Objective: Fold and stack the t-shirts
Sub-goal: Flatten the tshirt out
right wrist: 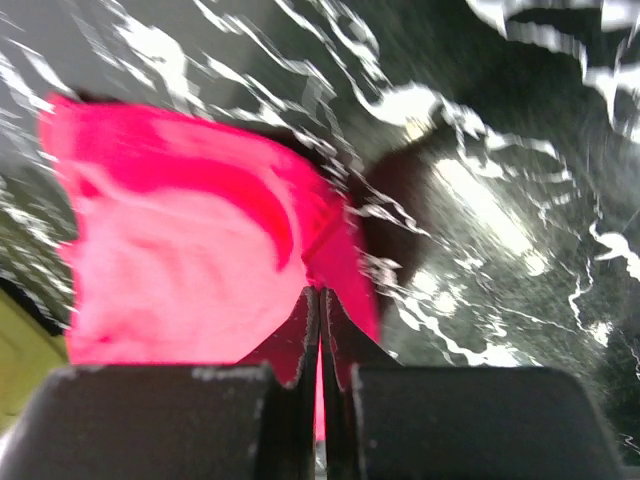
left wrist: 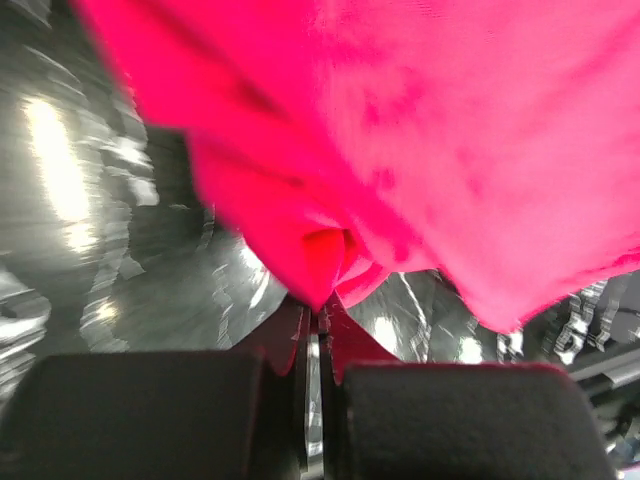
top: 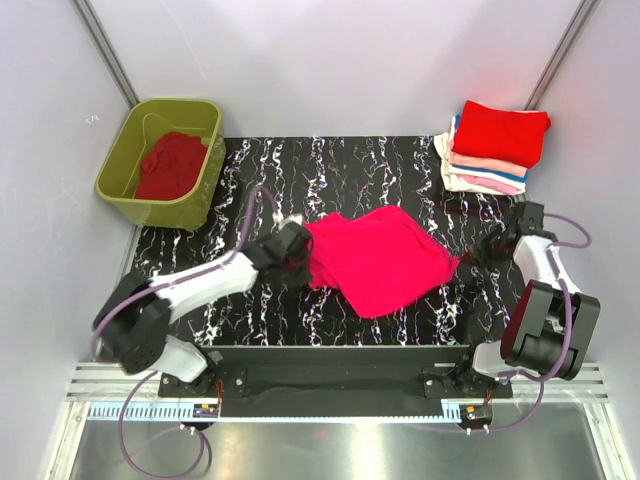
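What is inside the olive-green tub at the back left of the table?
A crumpled red t-shirt lies in the tub. Whether anything is under it cannot be seen.

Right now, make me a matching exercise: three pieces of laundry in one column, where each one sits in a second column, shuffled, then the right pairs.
Column one:
1. magenta t-shirt
2. crumpled red t-shirt
3. folded stack

Column two:
A. at the far right corner of the table
B. mid-table, pinched at opposite edges by the left hand and the right hand
C. inside the green tub

Pairs: 1-B, 2-C, 3-A
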Controlling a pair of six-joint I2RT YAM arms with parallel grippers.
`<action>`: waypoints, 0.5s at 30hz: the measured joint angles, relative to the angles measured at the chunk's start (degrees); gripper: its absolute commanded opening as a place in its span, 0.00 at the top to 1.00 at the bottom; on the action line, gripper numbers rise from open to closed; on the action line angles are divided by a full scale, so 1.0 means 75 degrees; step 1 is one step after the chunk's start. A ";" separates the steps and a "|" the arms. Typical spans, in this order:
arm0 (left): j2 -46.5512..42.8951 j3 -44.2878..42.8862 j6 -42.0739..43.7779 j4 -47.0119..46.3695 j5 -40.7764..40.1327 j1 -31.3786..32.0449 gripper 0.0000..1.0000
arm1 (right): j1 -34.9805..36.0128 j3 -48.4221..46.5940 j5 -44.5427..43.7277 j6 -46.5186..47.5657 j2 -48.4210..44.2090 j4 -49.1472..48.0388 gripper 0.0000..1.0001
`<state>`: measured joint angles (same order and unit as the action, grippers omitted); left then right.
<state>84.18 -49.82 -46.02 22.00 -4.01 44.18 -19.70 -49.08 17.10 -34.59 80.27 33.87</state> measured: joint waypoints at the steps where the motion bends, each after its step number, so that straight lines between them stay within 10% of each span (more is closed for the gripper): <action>1: -0.0350 -0.0274 0.0216 0.0408 -0.0140 -0.0087 1.00 | -0.0038 -0.0192 0.0006 -0.0032 -0.0012 0.0061 1.00; 11: -0.2975 -0.1070 0.1909 0.2416 -0.0289 -0.3127 0.97 | -0.0361 -0.1253 -0.0009 -0.0434 -0.0184 0.0216 1.00; 13: -0.3034 -0.0705 0.2095 0.2669 -0.0221 -0.3401 0.75 | -0.0449 -0.1253 -0.0012 -0.0460 -0.0184 0.0297 1.00; 15: -0.3031 -0.0353 0.2212 0.2917 -0.0128 -0.3518 0.32 | -0.0495 -0.1253 -0.0015 -0.0463 -0.0184 0.0338 1.00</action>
<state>61.45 -52.47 -29.43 43.88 -4.97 17.80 -23.42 -58.48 16.99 -38.06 78.89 36.40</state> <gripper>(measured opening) 0.311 0.010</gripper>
